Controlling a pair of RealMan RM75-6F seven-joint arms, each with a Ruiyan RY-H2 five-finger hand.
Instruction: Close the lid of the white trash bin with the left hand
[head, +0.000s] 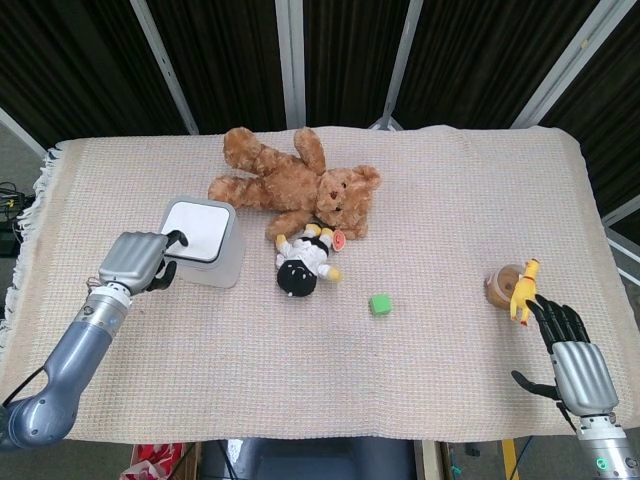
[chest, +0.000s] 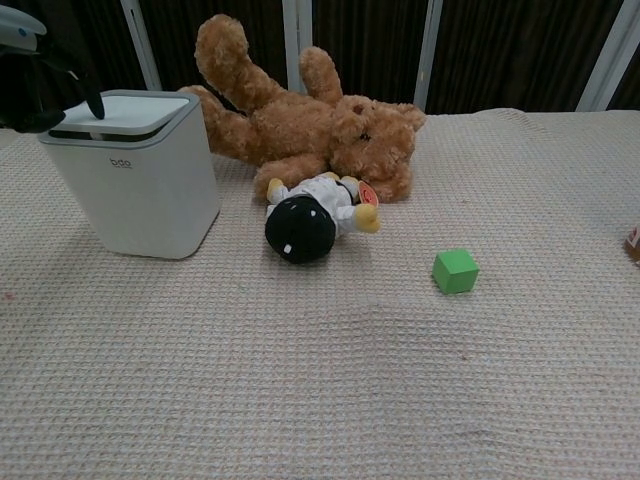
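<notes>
The lid (head: 197, 229) is lying nearly flat on the bin (chest: 140, 190), its near edge still slightly raised above the rim, so the closing looks nearly done. The bin is standing upright just beside the left hand's fingertips, on the side toward the bear (head: 295, 184).

The left hand (head: 135, 260) is sitting at the bin's outer edge, its back turned up to the head camera. Its fingers (chest: 72, 88) are curling downward, holding nothing. One dark fingertip is reaching over the lid's near corner; in the chest view it is touching or hanging just above that corner, and which one is unclear. That placement suits pressing a hinged lid down from its free edge. The forearm is running down and outward toward the table's near left side, the wrist roughly level with the bin's top.

The right hand (head: 572, 345) is resting well apart, its fingers spread and pointing toward the yellow chicken (head: 526, 287), grasping nothing. It is playing no part in this task.

Beyond the left fingertips, past the bin, the doll (head: 303, 263) is lying against the bear, and the green cube (head: 380, 304) is sitting further out, both clear of the lid.
</notes>
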